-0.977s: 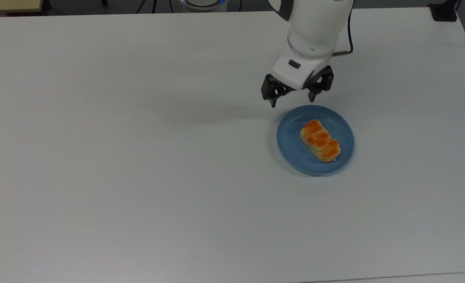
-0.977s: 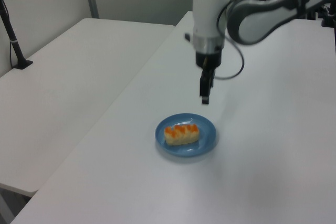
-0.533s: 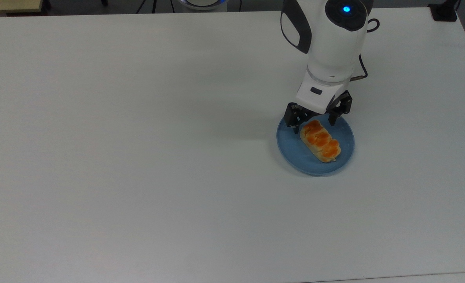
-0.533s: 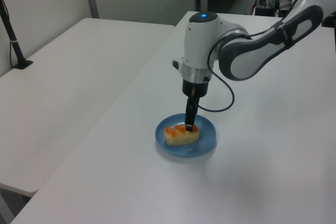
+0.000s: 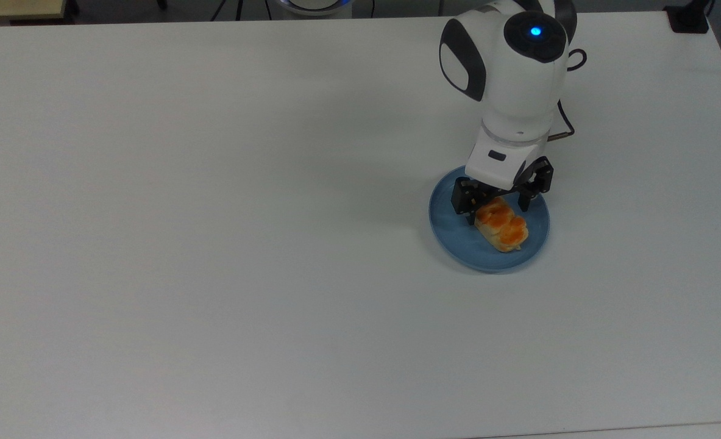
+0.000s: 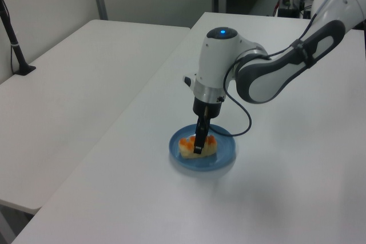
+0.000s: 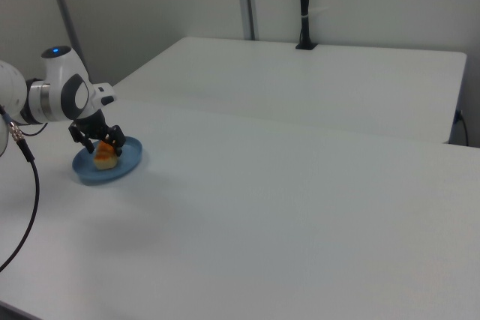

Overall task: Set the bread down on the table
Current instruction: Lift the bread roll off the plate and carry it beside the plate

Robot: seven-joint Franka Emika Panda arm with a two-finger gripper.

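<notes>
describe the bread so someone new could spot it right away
On the white table, find the round blue plate under the arm's open pincer. The bread is the small oblong tan bun on it, topped with glossy orange patches.

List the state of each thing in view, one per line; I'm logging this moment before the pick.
bread: lying on the blue plate, not yet lifted, its middle between the pincer's fingers.
blue plate: flat on the table, holding the bread.
pincer: open, lowered over the plate, fingers straddling the bread's middle.
table: white top, bearing the plate.
</notes>
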